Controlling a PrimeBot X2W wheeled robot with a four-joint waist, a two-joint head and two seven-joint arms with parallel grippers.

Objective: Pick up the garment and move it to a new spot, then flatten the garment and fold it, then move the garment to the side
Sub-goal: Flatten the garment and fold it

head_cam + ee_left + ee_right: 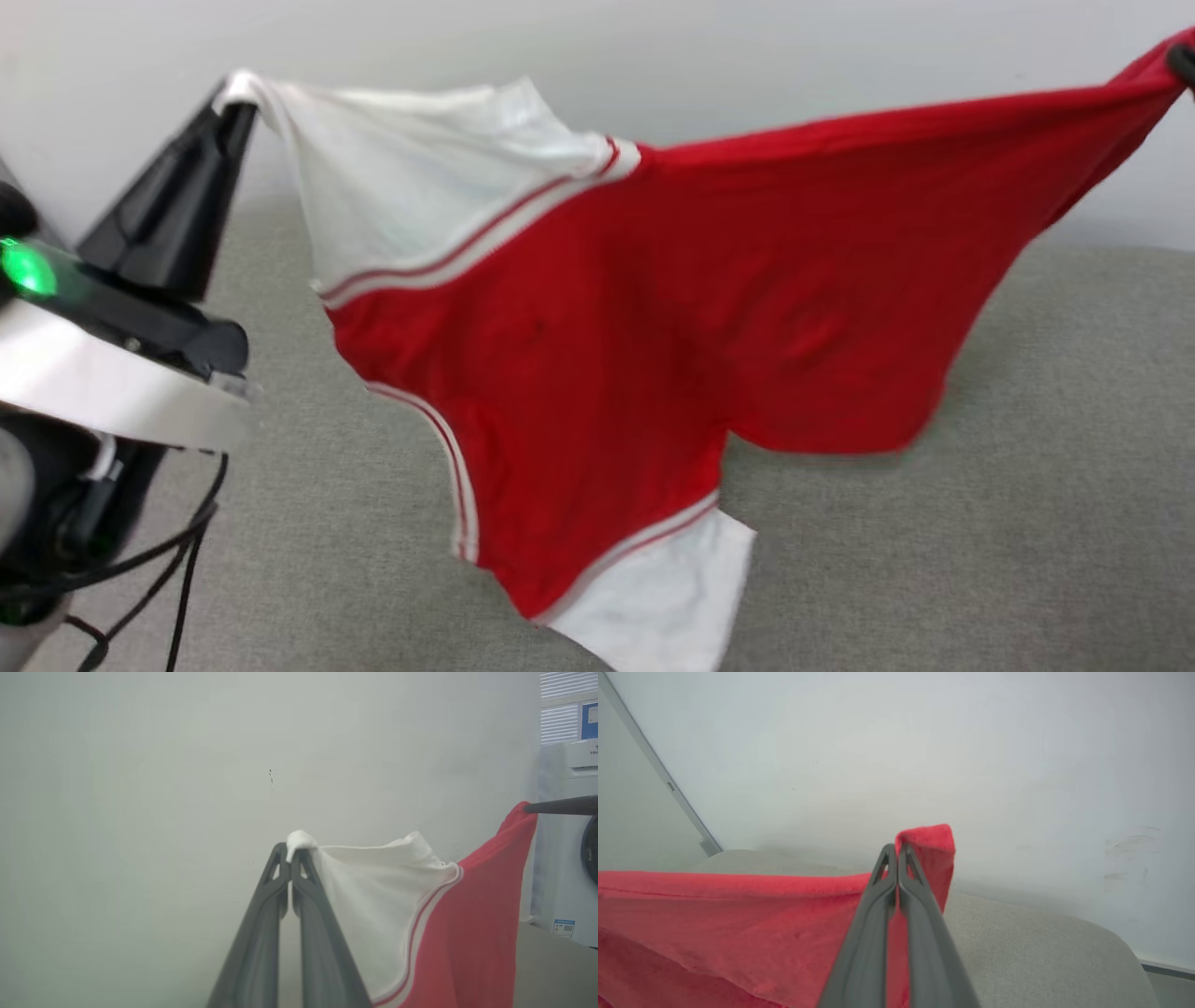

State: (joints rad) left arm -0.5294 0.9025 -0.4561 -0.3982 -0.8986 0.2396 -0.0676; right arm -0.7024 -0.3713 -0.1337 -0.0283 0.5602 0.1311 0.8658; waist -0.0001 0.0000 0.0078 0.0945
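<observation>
Evidently soft and light, the garment (635, 327) hangs stretched over the grey cushion (1046, 523) — left gripper (289, 851) pinches its white sleeve, right gripper (896, 851) a red corner; corners probably suit gripping best.

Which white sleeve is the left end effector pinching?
The upper sleeve, clamped in the left end effector; the lower sleeve hangs ungripped.

Soft matt cloth garment (653, 308) — nubby woven grey surface (1027, 523)

One garment (597, 317), two end effectors (left end effector (290, 851), right end effector (896, 849)), one cushion (1027, 523)
</observation>
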